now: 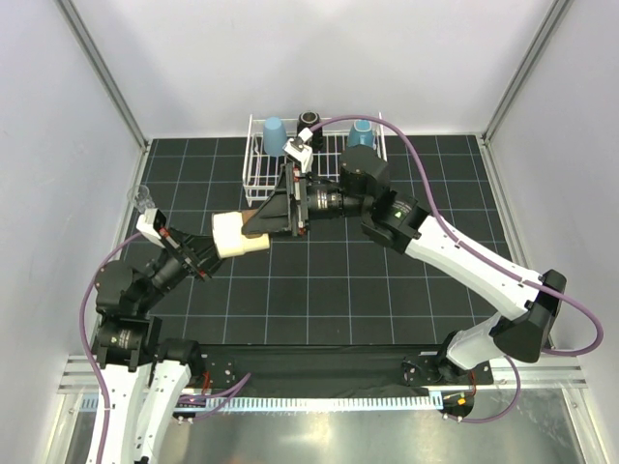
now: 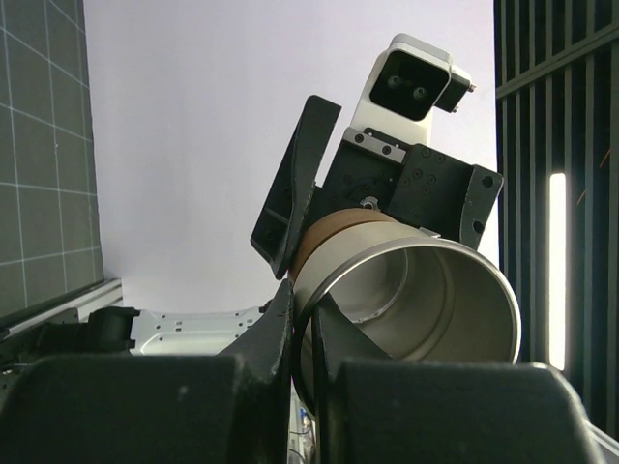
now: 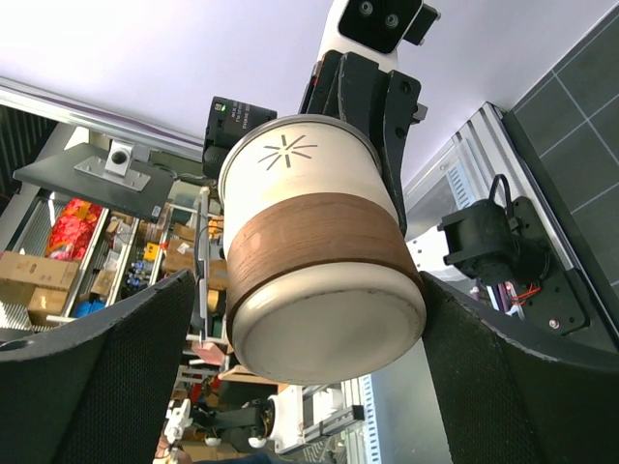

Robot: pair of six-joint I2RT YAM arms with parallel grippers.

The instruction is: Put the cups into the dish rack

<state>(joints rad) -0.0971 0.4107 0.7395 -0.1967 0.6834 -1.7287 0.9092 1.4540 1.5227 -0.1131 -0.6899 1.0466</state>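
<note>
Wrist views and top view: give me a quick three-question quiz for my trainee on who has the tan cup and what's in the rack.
1. True or false: the right gripper is clamped on the tan cup.
2. Which gripper pinches the tan cup's rim?
A. left gripper
B. right gripper
C. neither
3. Fill in: the tumbler at the left end of the rack is ___.

Key
1. False. Its fingers stand open on either side of the cup's base.
2. A
3. blue
</note>
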